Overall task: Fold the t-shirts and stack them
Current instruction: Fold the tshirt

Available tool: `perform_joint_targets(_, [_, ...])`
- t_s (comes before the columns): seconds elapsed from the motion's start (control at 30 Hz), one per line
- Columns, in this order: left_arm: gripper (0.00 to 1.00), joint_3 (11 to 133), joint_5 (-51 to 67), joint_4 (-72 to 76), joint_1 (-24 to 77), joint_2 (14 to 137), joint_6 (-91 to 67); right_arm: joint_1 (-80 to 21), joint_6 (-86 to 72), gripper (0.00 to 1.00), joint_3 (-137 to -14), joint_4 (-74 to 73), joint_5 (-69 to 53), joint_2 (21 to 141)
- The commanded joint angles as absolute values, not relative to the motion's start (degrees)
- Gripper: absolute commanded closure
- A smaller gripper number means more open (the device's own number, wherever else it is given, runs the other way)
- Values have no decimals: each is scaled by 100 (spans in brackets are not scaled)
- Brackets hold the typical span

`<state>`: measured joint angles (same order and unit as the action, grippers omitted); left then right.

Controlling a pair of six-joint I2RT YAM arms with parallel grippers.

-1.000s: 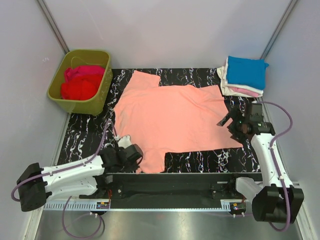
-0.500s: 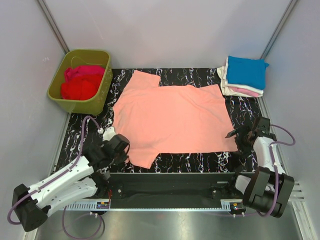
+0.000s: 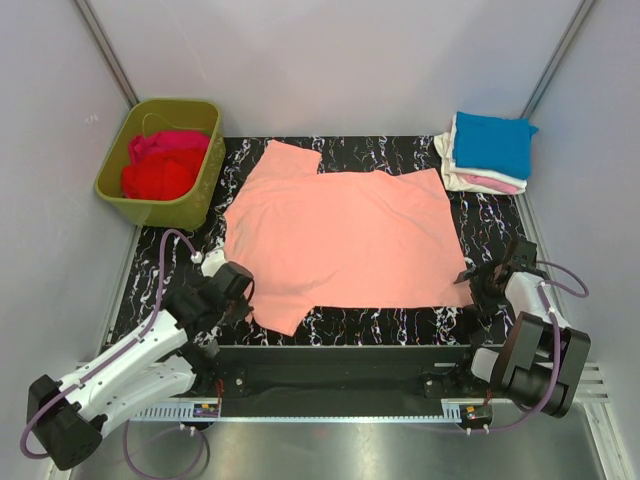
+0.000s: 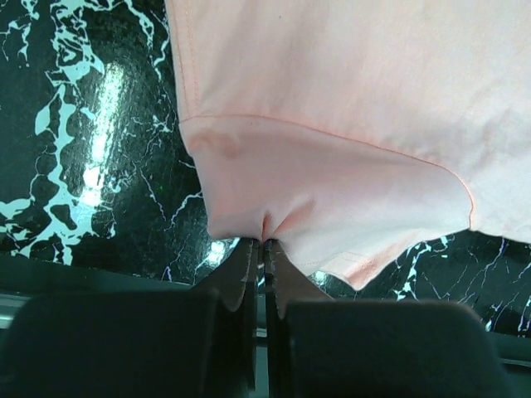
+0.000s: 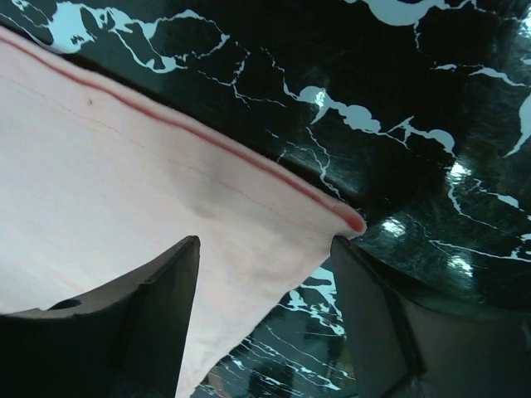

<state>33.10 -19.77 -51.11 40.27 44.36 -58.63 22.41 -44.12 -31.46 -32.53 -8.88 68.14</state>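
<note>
Left tool (image 4: 264, 249) is clamped tight on a bunched bit of the salmon-pink t-shirt (image 3: 340, 235) at its near-left sleeve, and the cloth puckers where the two fingers meet. Right tool (image 5: 265, 249) stands wide, its fingers (image 5: 162, 315) spread to either side of the shirt's near-right hem corner, gripping nothing.

The black marbled tabletop (image 3: 400, 325) fills the middle of the overhead view. The salmon-pink t-shirt lies spread flat across most of it, with its other sleeve pointing to the far left. At the far-left corner sits the olive-green tub (image 3: 160, 208), with a red tee (image 3: 158, 180) and a magenta tee (image 3: 170, 143) crumpled inside. At the far-right corner is a folded stack, with a bright blue tee (image 3: 492, 142) on top, and a cream tee (image 3: 447, 160) and the edge of a pink tee (image 3: 497, 185) showing beneath it.
</note>
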Motion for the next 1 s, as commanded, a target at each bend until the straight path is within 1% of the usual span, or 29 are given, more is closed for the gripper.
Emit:
perform_joint_targets(0.0, [99, 3612, -1960, -4861, 3938, 4456, -5652, 2294, -4658, 29, -3111, -2954, -703, 7048])
perform_joint_targets(0.13, [99, 3612, -1916, -4843, 3841, 4447, -5581, 2329, -4632, 31, -3085, -2813, -589, 7225])
perform_joint_targets(0.2, [99, 3577, -1916, -4843, 3815, 4421, -5546, 2329, -4641, 35, -3032, -2708, -528, 7207])
perform_joint_targets(0.27, [99, 3542, -1872, -4799, 3771, 4421, -5528, 2338, -4623, 41, -3032, -2646, -440, 7277])
perform_joint_targets(0.3, [99, 3533, -1863, -4790, 3762, 4430, -5520, 2347, -4597, 46, -3050, -2663, -457, 7312])
perform_joint_targets(0.37, [99, 3533, -1837, -4790, 3744, 4438, -5502, 2347, -4553, 51, -3076, -2680, -492, 7304])
perform_joint_targets(0.4, [99, 3551, -1846, -4790, 3753, 4438, -5511, 2347, -4527, 55, -3076, -2698, -510, 7252])
perform_joint_targets(0.47, [99, 3577, -1846, -4825, 3744, 4438, -5502, 2347, -4544, 60, -3067, -2803, -624, 7015])
perform_joint_targets(0.57, [99, 3665, -1837, -4895, 3744, 4430, -5511, 2347, -4579, 58, -3006, -2944, -764, 6531])
perform_joint_targets(0.6, [99, 3682, -1828, -4913, 3744, 4412, -5519, 2338, -4553, 61, -2980, -2962, -826, 6417])
perform_joint_targets(0.67, [99, 3691, -1802, -4913, 3744, 4386, -5528, 2347, -4553, 76, -2918, -2988, -905, 6223])
perform_joint_targets(0.73, [100, 3718, -1758, -4931, 3744, 4395, -5528, 2347, -4535, 100, -2866, -2980, -1115, 6214])
perform_joint_targets(0.87, [100, 3963, -1758, -5106, 3744, 4386, -5511, 2347, -4430, 100, -2874, -3101, -1388, 6048])
perform_joint_targets(0.97, [100, 4121, -1793, -5317, 3744, 4316, -5485, 2338, -4421, 100, -2953, -3322, -1380, 5661])
